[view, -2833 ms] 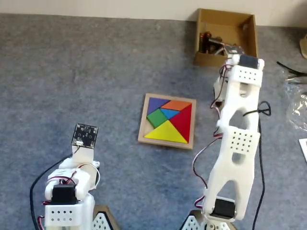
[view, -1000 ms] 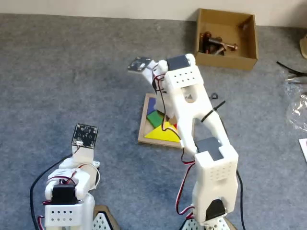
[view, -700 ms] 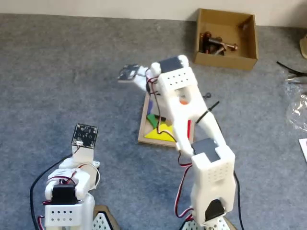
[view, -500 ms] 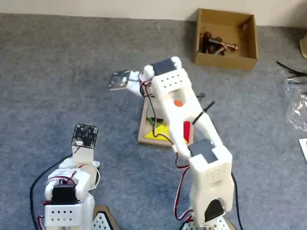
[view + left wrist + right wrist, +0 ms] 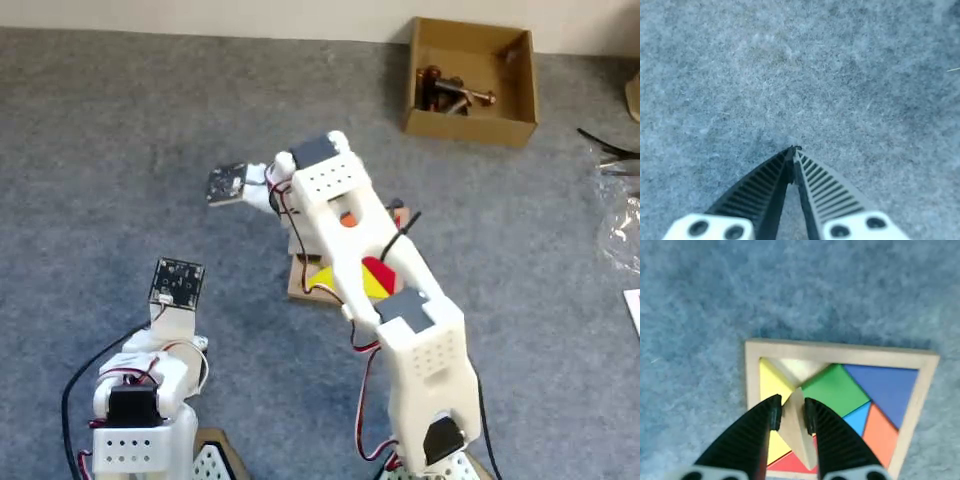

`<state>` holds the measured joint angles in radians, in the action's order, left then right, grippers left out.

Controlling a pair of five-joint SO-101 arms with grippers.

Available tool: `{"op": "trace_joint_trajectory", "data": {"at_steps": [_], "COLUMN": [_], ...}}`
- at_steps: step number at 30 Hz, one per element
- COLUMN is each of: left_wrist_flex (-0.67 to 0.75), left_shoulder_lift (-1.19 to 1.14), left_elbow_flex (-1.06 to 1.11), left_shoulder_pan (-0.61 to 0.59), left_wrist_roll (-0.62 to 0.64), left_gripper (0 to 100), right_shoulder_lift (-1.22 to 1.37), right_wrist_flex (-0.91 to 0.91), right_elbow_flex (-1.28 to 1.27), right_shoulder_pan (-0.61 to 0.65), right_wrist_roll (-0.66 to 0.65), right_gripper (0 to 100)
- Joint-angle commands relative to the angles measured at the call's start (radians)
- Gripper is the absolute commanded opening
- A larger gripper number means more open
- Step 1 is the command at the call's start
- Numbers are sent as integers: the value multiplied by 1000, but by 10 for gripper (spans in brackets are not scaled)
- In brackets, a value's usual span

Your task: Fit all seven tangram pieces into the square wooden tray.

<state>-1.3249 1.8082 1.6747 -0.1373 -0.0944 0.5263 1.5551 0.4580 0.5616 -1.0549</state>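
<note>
Your right pincer [image 5: 791, 407] pinches the pale triangle [image 5: 798, 432] over the tray [image 5: 840, 351] (left pincer [image 5: 793, 152] pressed together); dropped tilted, it could ride up on the yellow piece [image 5: 770, 384].

The table cover [image 5: 120, 110] is looking like fuzzy grey cloth. The tray [image 5: 840, 354] is showing smooth, pale wood. The coloured pieces [image 5: 882, 382] are looking painted and matt. The plain piece [image 5: 799, 437] between black, ribbed plastic fingers [image 5: 752, 435] is showing bare wood. The box [image 5: 468, 127] is looking like brown cardboard.
</note>
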Motion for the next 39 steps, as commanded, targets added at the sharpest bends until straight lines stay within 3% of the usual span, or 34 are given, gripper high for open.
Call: {"op": "trace_joint_trajectory", "data": {"at_steps": [1, 9, 34, 39], "left_wrist_flex": [-2, -2, -2, -2], "left_shoulder_lift": [5, 5, 5, 5], "left_elbow_flex": [21, 21, 21, 21], "left_shoulder_pan": [22, 22, 22, 22], "left_wrist_roll": [3, 3, 3, 3], "left_gripper": [5, 5, 5, 5], "right_shoulder_lift": [-22, -21, -22, -22], "right_wrist_flex": [-47, -50, -48, -50], "right_elbow_flex": [10, 7, -79, -77], "right_shoulder_pan": [19, 24, 79, 71], "right_wrist_roll": [-8, -6, -57, -54], "right_gripper": [4, 48, 53, 120]}}
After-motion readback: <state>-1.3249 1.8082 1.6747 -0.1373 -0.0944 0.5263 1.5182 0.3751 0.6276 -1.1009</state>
